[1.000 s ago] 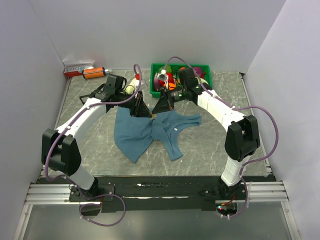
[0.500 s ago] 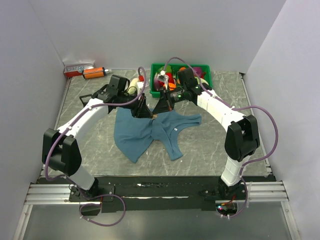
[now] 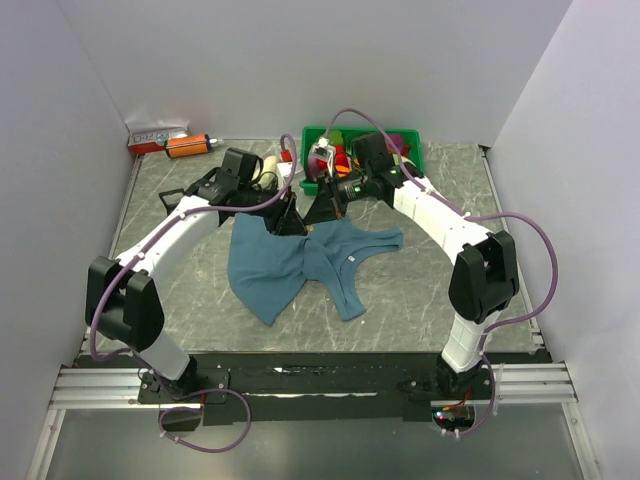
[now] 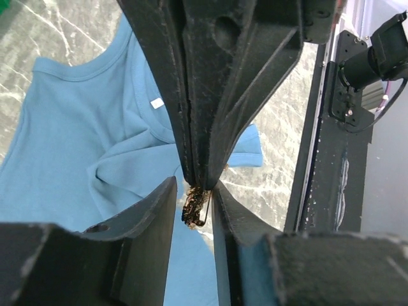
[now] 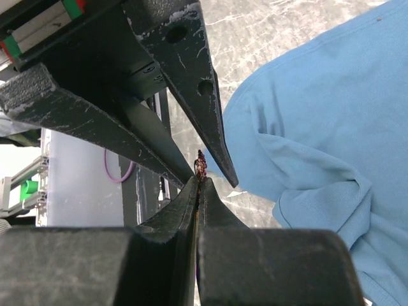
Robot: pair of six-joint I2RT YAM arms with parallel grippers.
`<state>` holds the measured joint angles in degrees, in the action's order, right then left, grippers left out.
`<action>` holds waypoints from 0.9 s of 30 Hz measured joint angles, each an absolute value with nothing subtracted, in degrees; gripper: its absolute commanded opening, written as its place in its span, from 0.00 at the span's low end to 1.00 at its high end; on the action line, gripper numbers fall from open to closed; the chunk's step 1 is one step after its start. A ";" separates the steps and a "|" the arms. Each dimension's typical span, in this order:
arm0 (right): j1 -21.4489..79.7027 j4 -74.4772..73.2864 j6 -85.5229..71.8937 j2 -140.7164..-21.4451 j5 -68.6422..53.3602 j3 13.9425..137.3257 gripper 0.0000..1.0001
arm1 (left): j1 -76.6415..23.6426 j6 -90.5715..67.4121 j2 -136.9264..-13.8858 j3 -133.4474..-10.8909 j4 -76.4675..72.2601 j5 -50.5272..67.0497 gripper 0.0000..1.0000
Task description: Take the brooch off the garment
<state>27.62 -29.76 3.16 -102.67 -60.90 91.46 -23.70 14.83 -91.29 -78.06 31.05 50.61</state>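
Observation:
The teal-blue garment (image 3: pixel 290 265) lies rumpled on the table, its white neck label (image 4: pixel 157 102) facing up. It also shows in the right wrist view (image 5: pixel 319 127). My right gripper (image 5: pixel 201 180) is shut on the tiny reddish-brown brooch (image 5: pixel 201 164), which sticks out past its tips. In the left wrist view the brooch (image 4: pixel 193 205) hangs from those shut tips above the cloth, with no cloth on it. My left gripper (image 4: pixel 194 191) is open, one finger on each side of the brooch. Both grippers meet just above the garment's far edge (image 3: pixel 305 222).
A green bin (image 3: pixel 412 150) of colourful items stands at the back, right behind the right arm. An orange bottle (image 3: pixel 186 145) and a small box (image 3: pixel 155 134) lie at the back left. A cream object (image 3: pixel 268 168) sits by the left wrist. White walls close in on three sides.
Both grippers have shifted slightly toward the back, staying tip to tip. The left arm has swung a little to the right. The garment's far edge has not moved.

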 measured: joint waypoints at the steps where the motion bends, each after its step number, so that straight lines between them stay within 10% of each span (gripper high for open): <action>1: 27.62 -29.87 3.31 -102.67 -60.69 91.68 0.00 | -23.70 15.22 -91.48 -78.54 31.42 50.50 0.37; 11: 27.90 -31.16 4.19 -103.09 -62.04 94.59 0.00 | -23.40 19.57 -91.83 -80.27 34.68 50.59 0.55; 27: 28.03 -29.58 2.66 -104.66 -64.99 97.93 0.00 | -17.37 21.87 -89.76 -80.77 37.93 55.81 0.57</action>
<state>28.03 -29.58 2.66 -104.66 -64.99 97.93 -17.37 21.87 -89.76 -80.77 37.93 55.81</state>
